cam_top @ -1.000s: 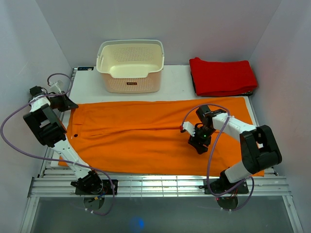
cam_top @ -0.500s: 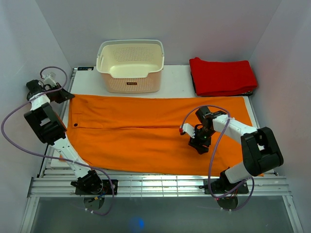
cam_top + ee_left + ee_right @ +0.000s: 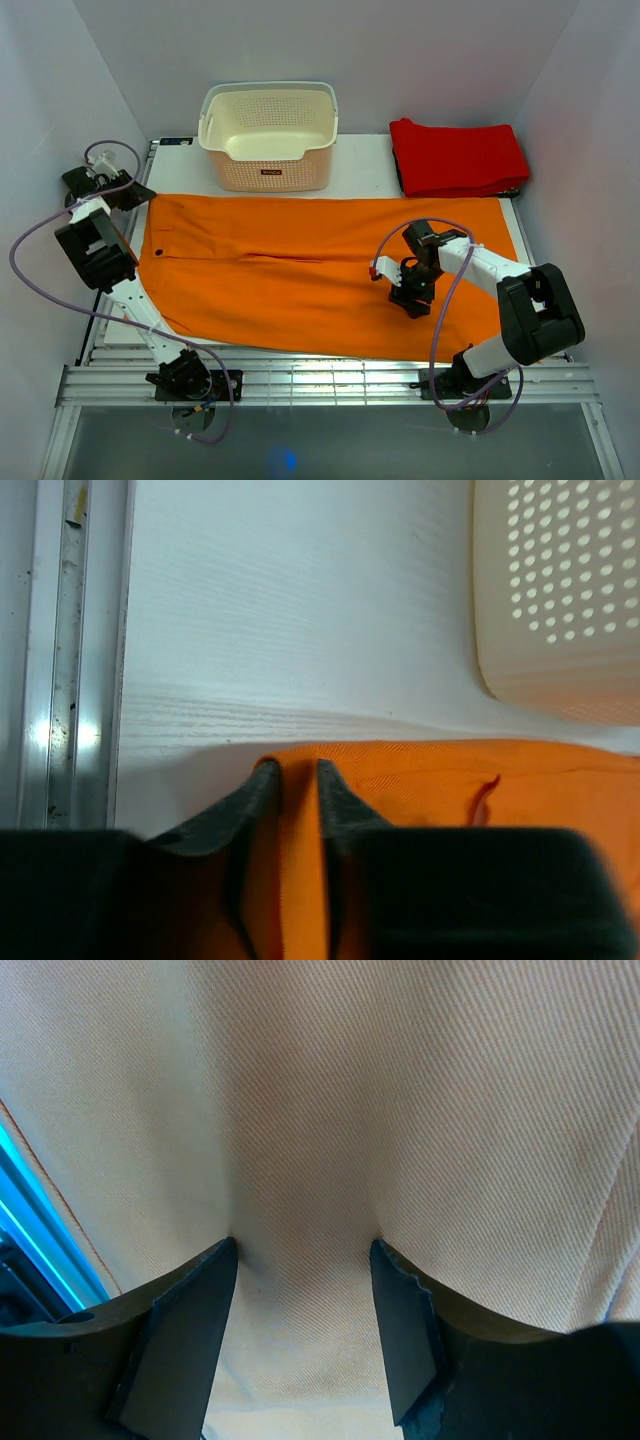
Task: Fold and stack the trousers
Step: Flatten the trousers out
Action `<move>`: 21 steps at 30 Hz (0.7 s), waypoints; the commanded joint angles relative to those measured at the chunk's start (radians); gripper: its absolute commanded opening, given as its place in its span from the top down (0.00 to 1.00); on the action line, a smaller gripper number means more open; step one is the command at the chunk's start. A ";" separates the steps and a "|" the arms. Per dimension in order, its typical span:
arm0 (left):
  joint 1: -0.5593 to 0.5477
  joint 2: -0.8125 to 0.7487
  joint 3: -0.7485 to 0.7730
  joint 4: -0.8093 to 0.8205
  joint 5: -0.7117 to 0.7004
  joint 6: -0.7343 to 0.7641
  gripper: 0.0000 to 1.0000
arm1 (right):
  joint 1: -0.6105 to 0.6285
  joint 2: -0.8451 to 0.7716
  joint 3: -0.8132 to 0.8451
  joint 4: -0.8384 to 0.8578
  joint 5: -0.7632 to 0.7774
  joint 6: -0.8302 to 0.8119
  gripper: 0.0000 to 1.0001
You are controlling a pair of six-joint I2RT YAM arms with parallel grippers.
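The orange trousers [image 3: 290, 270] lie spread flat across the table, waist at the left. My left gripper [image 3: 135, 193] sits at their far-left back corner. In the left wrist view my left gripper [image 3: 298, 772] is starting to open on the trousers [image 3: 420, 780], with a strip of the waist edge between its fingers. My right gripper [image 3: 408, 295] rests on the trousers right of centre. In the right wrist view my right gripper [image 3: 303, 1248] is open, both fingertips pressed down on the cloth [image 3: 330, 1090], which looks pale there.
A cream perforated basket [image 3: 268, 135] stands at the back, also in the left wrist view [image 3: 560, 590]. A red folded cloth [image 3: 455, 155] lies at the back right. The white table [image 3: 180, 175] shows behind the trousers. Rails [image 3: 60, 650] run along the left edge.
My left gripper has pulled the waist corner back and to the left, and the left end of the trousers now lies flatter and straighter. My right gripper has barely moved.
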 commanded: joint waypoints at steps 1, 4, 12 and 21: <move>0.020 -0.021 0.053 0.115 -0.009 -0.013 0.64 | -0.013 0.097 -0.097 0.002 0.182 -0.030 0.35; 0.020 -0.058 0.055 0.075 -0.015 0.021 0.50 | -0.013 0.085 -0.027 -0.055 0.139 -0.009 0.28; 0.031 -0.211 -0.126 -0.005 -0.032 0.145 0.40 | 0.089 0.041 0.214 -0.154 -0.039 0.095 0.19; 0.031 -0.167 -0.155 -0.029 -0.063 0.150 0.39 | 0.307 0.091 0.196 -0.089 -0.081 0.169 0.21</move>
